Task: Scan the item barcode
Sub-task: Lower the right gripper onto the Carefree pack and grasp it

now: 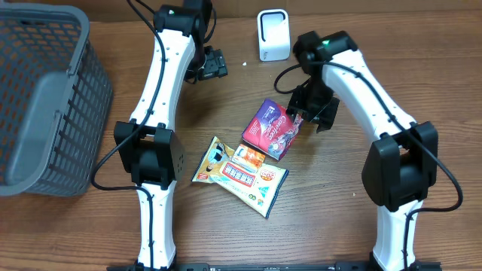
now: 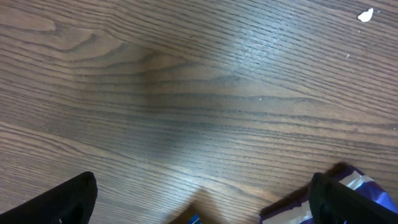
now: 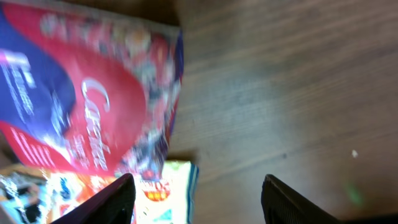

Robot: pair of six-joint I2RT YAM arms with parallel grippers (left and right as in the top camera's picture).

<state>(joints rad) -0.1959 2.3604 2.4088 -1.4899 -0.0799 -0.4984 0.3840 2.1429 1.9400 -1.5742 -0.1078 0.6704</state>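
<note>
Wooden table [image 1: 68, 226] filled our view; the purple-red packet [image 1: 271, 129] lay at centre frame, the right gripper [image 1: 313, 119] just beside it with fingers apart, the left gripper [image 1: 217, 65] spread wide at upper centre.

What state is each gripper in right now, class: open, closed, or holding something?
Left gripper: open, holding nothing.
Right gripper: open, holding nothing, beside the purple and red packet.

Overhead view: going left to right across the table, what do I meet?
grey basket → left gripper → purple Carefree packet → right gripper
</note>
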